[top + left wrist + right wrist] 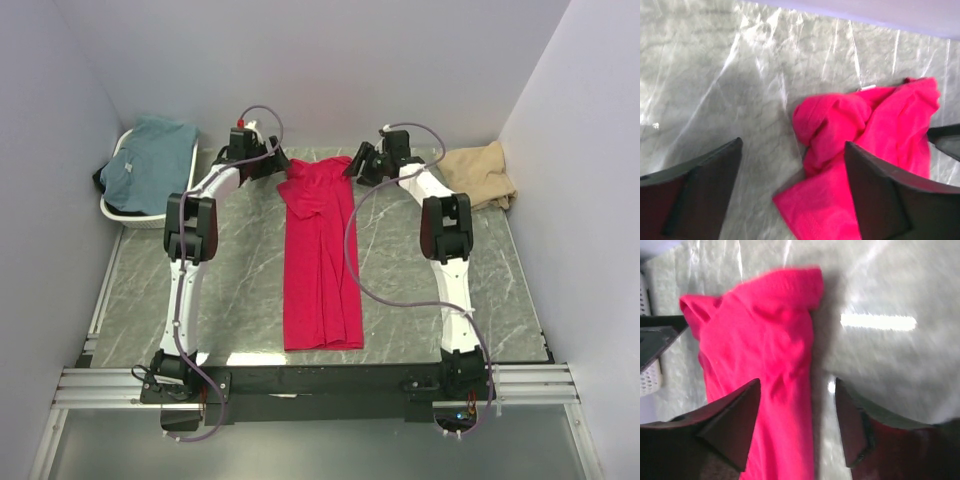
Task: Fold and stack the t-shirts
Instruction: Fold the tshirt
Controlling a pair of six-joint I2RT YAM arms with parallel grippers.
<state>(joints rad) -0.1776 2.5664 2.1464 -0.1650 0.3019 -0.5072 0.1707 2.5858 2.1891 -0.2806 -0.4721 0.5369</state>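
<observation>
The crimson red t-shirt (320, 255) lies as a long narrow strip down the middle of the table, its far end bunched. My left gripper (277, 166) is open over that far end's left corner; the left wrist view shows the bunched red cloth (850, 130) between the open jaws. My right gripper (352, 166) is open over the far right edge of the shirt (765, 355), empty. The teal blue t-shirt (150, 160) lies in the basket at the far left. The tan beige t-shirt (480, 172) lies folded at the far right.
The white oval basket (125, 215) stands at the far left against the wall. White walls close in the table on three sides. A metal rail (320, 385) runs along the near edge by the arm bases.
</observation>
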